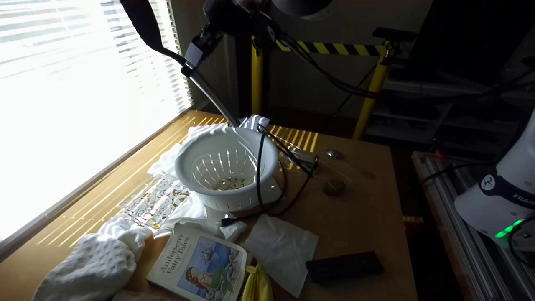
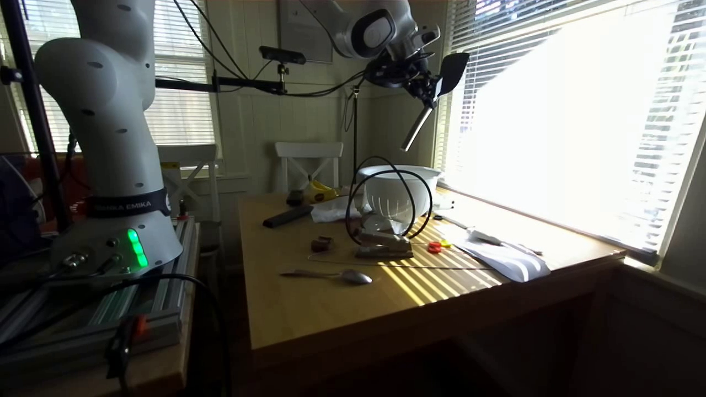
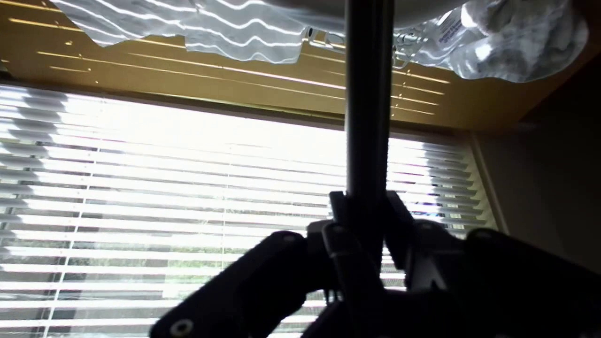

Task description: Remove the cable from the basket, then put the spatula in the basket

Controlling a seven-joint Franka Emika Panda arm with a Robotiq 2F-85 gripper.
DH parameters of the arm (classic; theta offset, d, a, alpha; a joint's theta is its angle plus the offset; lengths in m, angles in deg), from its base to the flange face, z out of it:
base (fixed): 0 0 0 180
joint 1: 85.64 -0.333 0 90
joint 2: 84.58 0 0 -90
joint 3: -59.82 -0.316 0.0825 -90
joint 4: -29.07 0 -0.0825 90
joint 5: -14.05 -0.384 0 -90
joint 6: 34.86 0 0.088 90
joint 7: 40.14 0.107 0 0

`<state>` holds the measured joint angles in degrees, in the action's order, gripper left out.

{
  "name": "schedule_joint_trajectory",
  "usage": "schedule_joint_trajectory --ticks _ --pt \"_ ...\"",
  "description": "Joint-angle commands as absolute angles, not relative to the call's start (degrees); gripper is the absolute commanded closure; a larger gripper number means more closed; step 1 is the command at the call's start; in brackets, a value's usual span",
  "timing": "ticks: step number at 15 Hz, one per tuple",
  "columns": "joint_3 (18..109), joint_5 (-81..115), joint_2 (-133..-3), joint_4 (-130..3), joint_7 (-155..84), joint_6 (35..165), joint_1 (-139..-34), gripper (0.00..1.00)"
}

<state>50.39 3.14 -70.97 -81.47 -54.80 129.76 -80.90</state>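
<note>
A black two-fingered gripper (image 3: 368, 206) is grasping a long spatula (image 1: 213, 98) with a broad black blade and a slim, straight, metallic handle, its jaws clenching the spatula from both sides. The blade is slanting upward, while the handle is pointing down toward a round white basket (image 1: 228, 201) with perforated walls. In an exterior view the handle's lower end is hanging higher than the rim, apart from it; the pictures are not showing whether it is reaching straight over the basket's mouth. The basket is standing upright on a wooden table (image 1: 368, 213), between the edge along a bright, blind-covered window (image 1: 142, 79) and the edge facing the white robot base (image 2: 105, 234). A long, thin black cable (image 1: 258, 175) is looping outside the basket, on the side facing the robot base, its loops rising above the rim and its plug end lying near a pale paperback book (image 1: 200, 267) with a mermaid cover. A silver spoon (image 2: 345, 275) is lying toward the corner between the robot-side edge and the sun-striped end edge, and a flat black rectangular block (image 1: 345, 266) is lying near the robot-side edge
</note>
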Motion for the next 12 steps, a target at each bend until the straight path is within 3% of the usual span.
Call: schedule_joint_trajectory --ticks 1,12 --pt "48.45 1.46 -64.65 -75.22 -61.19 122.18 -78.62 0.94" --pt "53.39 8.09 -51.56 -66.50 -60.86 113.31 -79.48 0.94"
